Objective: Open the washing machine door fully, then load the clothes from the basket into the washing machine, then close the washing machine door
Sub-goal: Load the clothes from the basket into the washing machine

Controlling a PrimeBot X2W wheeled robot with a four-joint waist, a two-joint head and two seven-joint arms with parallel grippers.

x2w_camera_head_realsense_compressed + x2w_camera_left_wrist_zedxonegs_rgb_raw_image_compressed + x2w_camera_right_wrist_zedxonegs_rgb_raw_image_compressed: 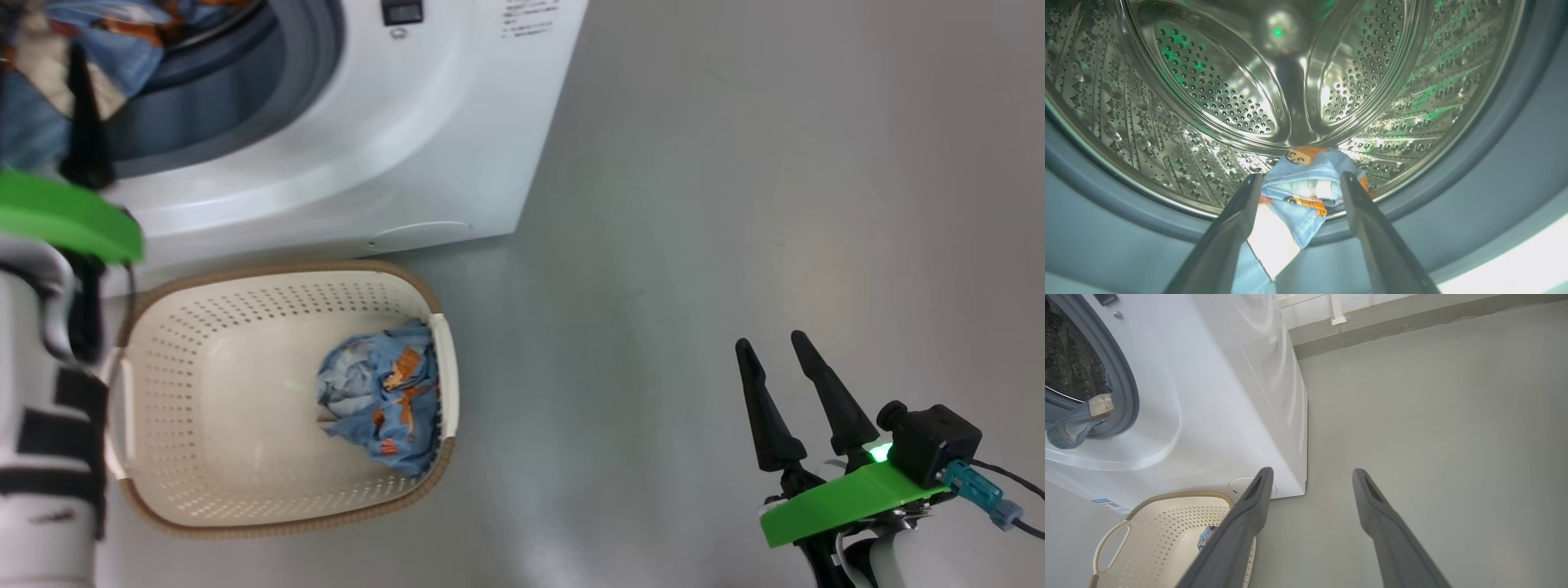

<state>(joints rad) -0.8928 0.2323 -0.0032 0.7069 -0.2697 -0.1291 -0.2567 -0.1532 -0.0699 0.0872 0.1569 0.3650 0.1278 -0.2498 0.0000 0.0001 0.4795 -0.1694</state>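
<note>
The white washing machine stands with its mouth uncovered; the washing machine door is out of view. One light-blue printed garment drapes over the grey gasket lip, half inside the steel drum, and hangs out in the right wrist view. My left gripper is open at the mouth, its fingers on either side of that garment without pinching it. A second garment lies in the cream basket on the floor in front of the machine. My right gripper is open and holds nothing, far to the right.
Bare grey floor stretches to the right of the machine and basket. A wall base runs behind the machine. The basket sits close against the machine's front, below a round cover.
</note>
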